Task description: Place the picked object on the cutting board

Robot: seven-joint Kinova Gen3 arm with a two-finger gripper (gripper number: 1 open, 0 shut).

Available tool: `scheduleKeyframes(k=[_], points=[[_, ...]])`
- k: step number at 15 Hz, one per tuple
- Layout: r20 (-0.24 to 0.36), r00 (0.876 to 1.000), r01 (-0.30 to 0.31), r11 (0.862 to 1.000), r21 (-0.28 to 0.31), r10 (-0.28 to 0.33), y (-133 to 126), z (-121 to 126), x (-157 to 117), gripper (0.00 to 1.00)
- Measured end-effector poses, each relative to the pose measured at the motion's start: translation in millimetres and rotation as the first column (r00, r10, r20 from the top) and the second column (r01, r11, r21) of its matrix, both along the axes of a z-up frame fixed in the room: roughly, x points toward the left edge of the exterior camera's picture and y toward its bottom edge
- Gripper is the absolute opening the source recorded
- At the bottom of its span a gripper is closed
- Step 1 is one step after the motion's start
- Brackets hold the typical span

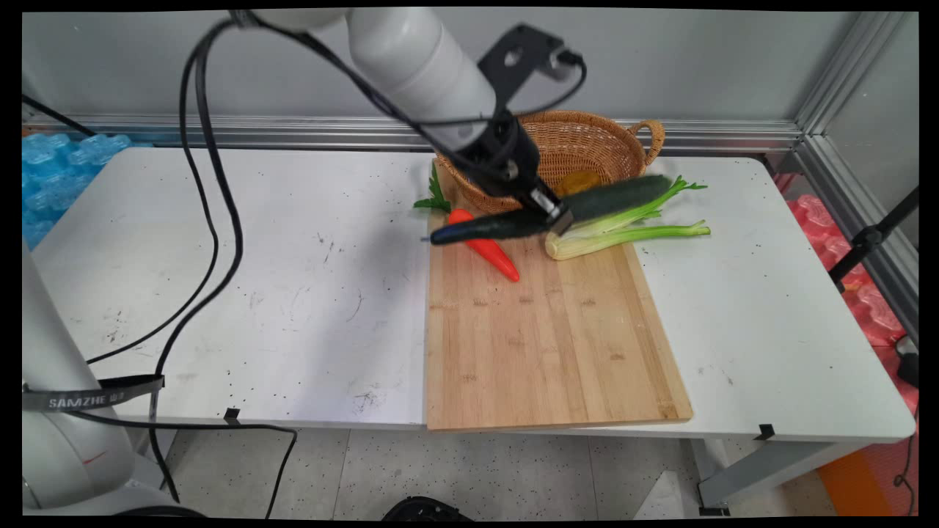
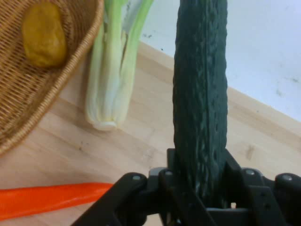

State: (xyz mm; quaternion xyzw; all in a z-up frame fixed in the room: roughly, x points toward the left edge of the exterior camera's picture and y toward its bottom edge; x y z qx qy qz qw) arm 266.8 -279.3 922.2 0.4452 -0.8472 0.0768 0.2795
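Note:
My gripper [image 1: 555, 217] is shut on a long dark green cucumber [image 1: 609, 198], held level a little above the far end of the wooden cutting board [image 1: 550, 345]. In the hand view the cucumber [image 2: 200, 94] runs straight up from between the gripper [image 2: 200, 188]. Under its left end lies an orange carrot [image 1: 488, 249] with green leaves; the carrot [image 2: 51, 200] shows at the lower left of the hand view. A pale green celery stalk [image 1: 623, 235] lies just right of the gripper, partly on the board. The celery [image 2: 115, 80] lies beside the basket.
A wicker basket [image 1: 587, 143] with a handle stands at the board's far end; a yellow potato [image 2: 44, 35] lies inside it. Black cables hang from the arm over the table's left half. The white table [image 1: 257, 279] ends at a wall behind.

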Motion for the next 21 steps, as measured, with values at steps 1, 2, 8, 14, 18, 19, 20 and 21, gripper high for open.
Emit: scheduleKeyframes(k=[1,2,8,14,18,19,20,21], points=[[0.003,1.000,0.001,1.000,0.005,-0.001,2.9,-7.9,-3.7,0.00],[0.007,1.000,0.002,1.000,0.011,-0.002,5.6,-16.0,-7.1,0.00],[0.040,0.999,0.022,0.998,0.050,-0.024,16.8,-60.6,-18.9,0.00],[0.067,0.997,0.031,0.996,0.085,-0.036,21.3,-95.3,-23.0,0.00],[0.081,0.996,0.031,0.994,0.105,-0.040,22.9,-112.2,-24.7,0.00],[0.085,0.996,0.031,0.994,0.110,-0.040,23.0,-117.0,-25.4,0.00],[0.089,0.995,0.030,0.993,0.113,-0.040,22.9,-120.9,-25.8,0.00],[0.093,0.995,0.029,0.993,0.117,-0.040,22.8,-125.1,-26.2,0.00]])
